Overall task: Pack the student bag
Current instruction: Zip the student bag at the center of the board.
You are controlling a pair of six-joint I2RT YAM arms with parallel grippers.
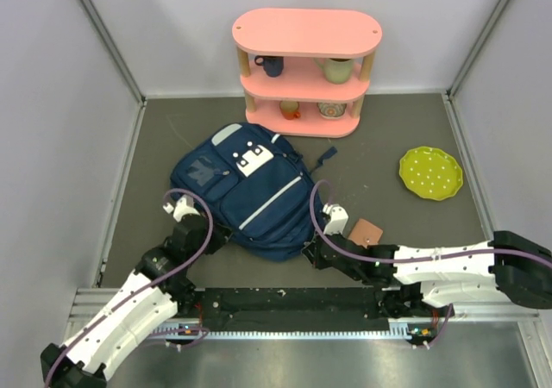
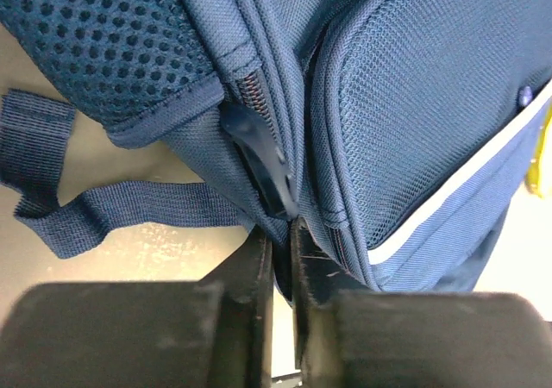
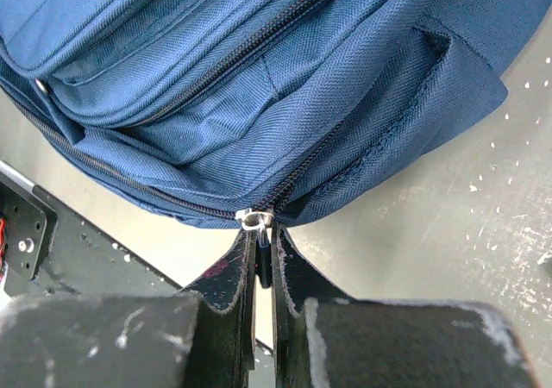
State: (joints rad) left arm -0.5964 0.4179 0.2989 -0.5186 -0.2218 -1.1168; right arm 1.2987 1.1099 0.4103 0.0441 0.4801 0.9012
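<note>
Right fingers (image 3: pixel 231 278) clamp silver zipper pull (image 3: pixel 255 220), left fingers (image 2: pixel 246 276) pinch navy-blue striped fabric backpack (image 1: pixel 250 190) at its seam; zip track (image 3: pixel 328 142) runs ahead of right.

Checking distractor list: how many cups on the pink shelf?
4 on the pink shelf: dark blue mug middle-left, pale green mug middle-right, orange cup bottom-left, patterned cup bottom-right. More could hide behind posts.

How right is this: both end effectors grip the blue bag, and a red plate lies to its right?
The top external view shows a green plate, not red. Left end effector and right end effector grip the blue bag.
</note>
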